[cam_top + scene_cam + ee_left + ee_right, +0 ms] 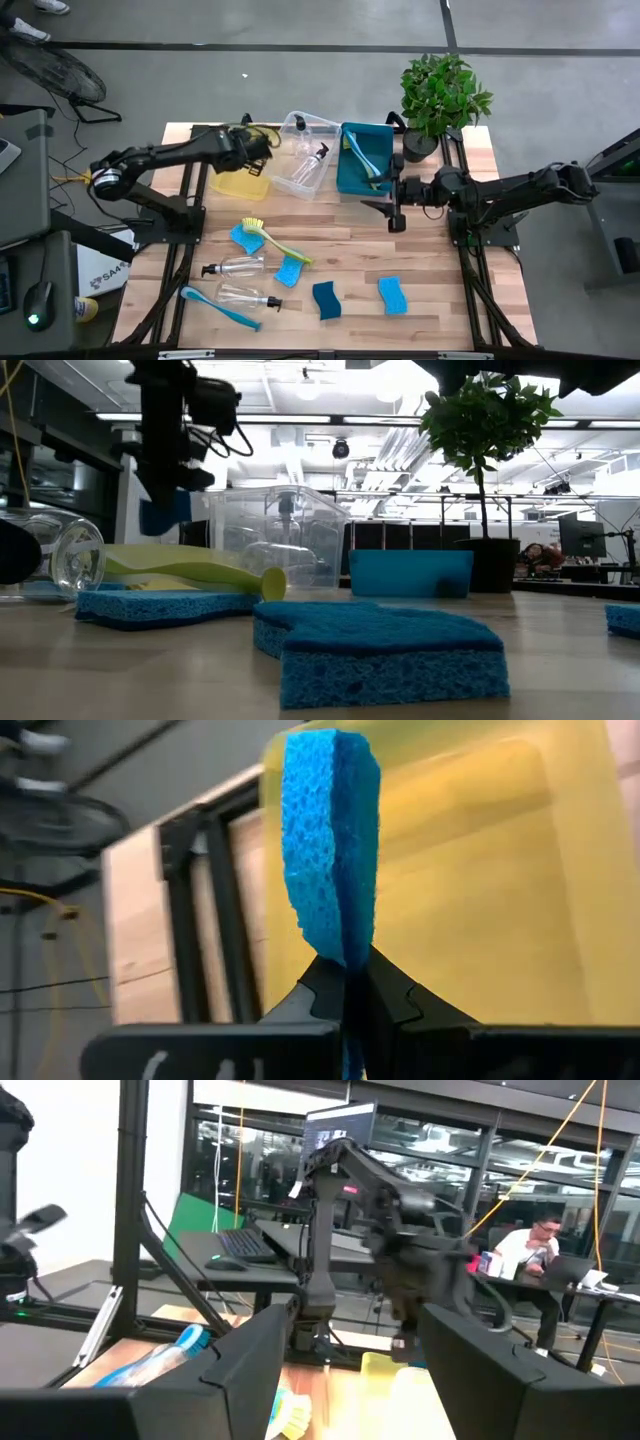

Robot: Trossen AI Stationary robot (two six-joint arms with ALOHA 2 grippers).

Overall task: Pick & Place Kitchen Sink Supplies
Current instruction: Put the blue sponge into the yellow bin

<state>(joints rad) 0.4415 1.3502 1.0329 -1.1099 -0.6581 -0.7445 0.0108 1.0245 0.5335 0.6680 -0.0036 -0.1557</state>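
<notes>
Over yellow bin (243, 183), left claw (345, 988) clamped on blue sponge (332, 840), right claw (397, 215) apart above wooden table (430, 270).

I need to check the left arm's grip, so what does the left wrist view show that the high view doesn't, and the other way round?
Only the left wrist view shows the left gripper with its fingers pinched shut on a blue sponge.
Only the high view shows the right gripper open, and the clear bin and teal bin.
Both show the yellow bin under the left gripper.
</notes>
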